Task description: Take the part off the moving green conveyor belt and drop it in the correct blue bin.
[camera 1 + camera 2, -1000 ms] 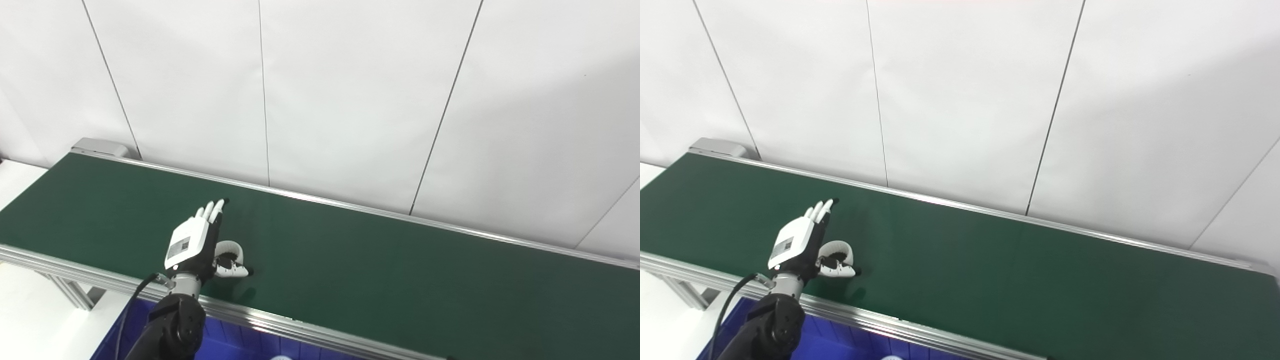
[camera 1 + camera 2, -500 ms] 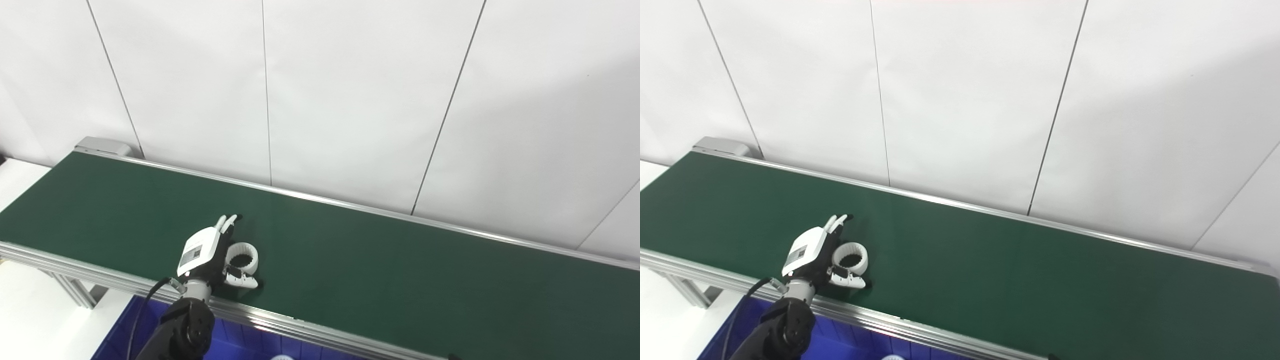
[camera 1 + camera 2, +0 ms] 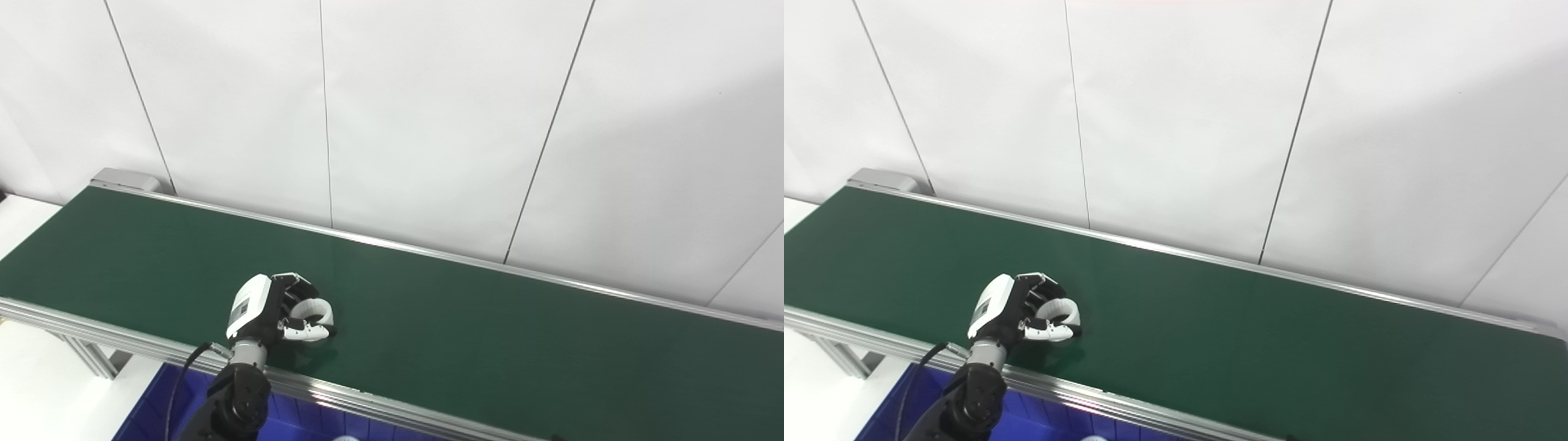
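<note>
Your left hand curls its fingers around the white plastic ring part on the dark green conveyor belt, near its front rail. The blue bin below shows widest in the right eye view.

Blue bin cut off by bottom edge; ring part half-hidden by curled fingers.

White-shelled left hand with black fingers, small label, metal wrist, black forearm, black cable.
</note>
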Action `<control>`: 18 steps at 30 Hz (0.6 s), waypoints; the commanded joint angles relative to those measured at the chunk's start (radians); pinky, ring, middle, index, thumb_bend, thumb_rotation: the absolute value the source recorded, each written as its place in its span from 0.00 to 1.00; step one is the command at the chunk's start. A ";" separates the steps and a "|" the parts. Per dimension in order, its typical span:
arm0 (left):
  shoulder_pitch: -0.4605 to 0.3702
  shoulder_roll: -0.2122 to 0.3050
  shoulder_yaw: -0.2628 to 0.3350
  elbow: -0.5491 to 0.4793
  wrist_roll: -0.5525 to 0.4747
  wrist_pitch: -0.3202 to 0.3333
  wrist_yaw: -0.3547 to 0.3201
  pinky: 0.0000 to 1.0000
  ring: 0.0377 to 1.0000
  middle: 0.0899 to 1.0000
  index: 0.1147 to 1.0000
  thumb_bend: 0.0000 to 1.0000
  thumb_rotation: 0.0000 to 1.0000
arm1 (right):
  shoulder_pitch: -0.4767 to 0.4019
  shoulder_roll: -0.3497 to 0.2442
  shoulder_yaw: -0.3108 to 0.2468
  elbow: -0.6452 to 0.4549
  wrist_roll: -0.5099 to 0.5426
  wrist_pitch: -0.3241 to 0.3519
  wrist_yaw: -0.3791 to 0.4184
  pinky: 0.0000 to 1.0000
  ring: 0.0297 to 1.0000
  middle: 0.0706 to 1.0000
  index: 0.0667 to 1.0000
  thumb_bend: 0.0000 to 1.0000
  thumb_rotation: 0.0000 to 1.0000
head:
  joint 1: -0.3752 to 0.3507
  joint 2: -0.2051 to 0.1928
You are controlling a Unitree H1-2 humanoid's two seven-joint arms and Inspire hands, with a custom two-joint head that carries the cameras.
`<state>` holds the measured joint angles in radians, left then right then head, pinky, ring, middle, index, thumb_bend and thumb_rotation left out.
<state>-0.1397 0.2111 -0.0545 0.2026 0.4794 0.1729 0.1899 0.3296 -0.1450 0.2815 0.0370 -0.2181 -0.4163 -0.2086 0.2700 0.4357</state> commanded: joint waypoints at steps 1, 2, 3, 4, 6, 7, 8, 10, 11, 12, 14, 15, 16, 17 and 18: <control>-0.011 0.017 -0.017 -0.024 -0.021 0.017 -0.064 0.38 0.37 0.43 0.46 0.50 0.00 | 0.001 0.002 0.003 -0.028 0.007 -0.053 -0.006 0.70 0.78 0.81 0.86 0.60 0.28 | -0.003 0.001; -0.011 0.024 -0.021 -0.031 -0.023 0.029 -0.080 0.37 0.37 0.43 0.46 0.50 0.00 | 0.001 0.004 0.002 -0.028 0.008 -0.053 -0.007 0.70 0.77 0.81 0.86 0.60 0.28 | -0.005 0.001; -0.009 0.029 -0.025 -0.037 -0.023 0.037 -0.090 0.38 0.37 0.44 0.46 0.50 0.00 | 0.002 0.005 0.002 -0.027 0.005 -0.053 -0.010 0.70 0.77 0.81 0.86 0.60 0.28 | -0.006 0.002; -0.007 0.034 -0.027 -0.040 -0.025 0.034 -0.094 0.38 0.37 0.44 0.46 0.50 0.00 | 0.002 0.006 0.001 -0.027 0.003 -0.053 -0.011 0.70 0.77 0.81 0.86 0.60 0.28 | -0.007 0.003; -0.002 0.040 -0.028 -0.047 -0.027 0.025 -0.093 0.41 0.38 0.44 0.45 0.50 0.00 | 0.002 0.007 0.002 -0.028 0.001 -0.053 -0.012 0.70 0.77 0.81 0.86 0.59 0.28 | -0.009 0.007; 0.002 0.041 -0.025 -0.051 -0.028 0.015 -0.087 0.41 0.39 0.44 0.45 0.50 0.00 | 0.002 0.006 0.003 -0.028 -0.001 -0.053 -0.014 0.70 0.77 0.81 0.86 0.59 0.28 | -0.009 0.007; 0.008 0.039 -0.020 -0.059 -0.033 0.002 -0.079 0.41 0.39 0.43 0.46 0.50 0.00 | 0.003 0.006 0.004 -0.029 -0.005 -0.053 -0.017 0.69 0.77 0.81 0.86 0.59 0.28 | -0.013 0.011; 0.026 0.034 -0.009 -0.089 -0.041 -0.033 -0.055 0.42 0.39 0.42 0.47 0.50 0.00 | 0.004 0.009 0.002 -0.031 -0.012 -0.053 -0.019 0.68 0.76 0.80 0.85 0.59 0.29 | -0.023 0.023; 0.033 0.032 -0.005 -0.102 -0.043 -0.045 -0.048 0.42 0.39 0.42 0.47 0.50 0.00 | 0.006 0.011 0.001 -0.032 -0.014 -0.053 -0.018 0.68 0.76 0.81 0.86 0.59 0.30 | -0.026 0.026; 0.053 0.031 0.001 -0.136 -0.051 -0.086 -0.032 0.43 0.40 0.42 0.47 0.50 0.00 | 0.009 0.014 0.000 -0.037 -0.012 -0.053 -0.014 0.69 0.77 0.81 0.86 0.59 0.29 | -0.046 0.045; 0.092 0.030 0.012 -0.203 -0.065 -0.169 -0.013 0.44 0.40 0.43 0.46 0.50 0.00 | 0.016 0.023 -0.004 -0.051 -0.018 -0.053 -0.008 0.70 0.77 0.81 0.86 0.59 0.29 | -0.080 0.075; 0.113 0.029 0.017 -0.245 -0.065 -0.187 -0.010 0.44 0.41 0.43 0.46 0.50 0.00 | 0.022 0.029 -0.007 -0.062 -0.024 -0.051 -0.004 0.69 0.77 0.81 0.86 0.58 0.29 | -0.102 0.088; 0.135 0.025 0.022 -0.287 -0.064 -0.198 -0.008 0.43 0.41 0.43 0.46 0.50 0.00 | 0.026 0.035 -0.011 -0.071 -0.027 -0.049 0.000 0.69 0.77 0.81 0.86 0.58 0.30 | -0.107 0.093; 0.157 0.020 0.029 -0.328 -0.070 -0.210 -0.009 0.40 0.39 0.42 0.47 0.50 0.00 | 0.030 0.041 -0.013 -0.081 -0.030 -0.048 0.003 0.68 0.77 0.80 0.86 0.59 0.30 | -0.142 0.116; 0.177 0.014 0.035 -0.364 -0.075 -0.223 -0.009 0.38 0.39 0.42 0.47 0.50 0.00 | 0.033 0.046 -0.016 -0.086 -0.036 -0.048 0.005 0.68 0.77 0.80 0.85 0.60 0.31 | -0.147 0.120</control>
<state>0.0371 0.2248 -0.0365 -0.1023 0.4138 0.0049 0.1521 0.3587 -0.1110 0.2702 -0.0134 -0.2432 -0.4165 -0.2079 0.1228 0.5553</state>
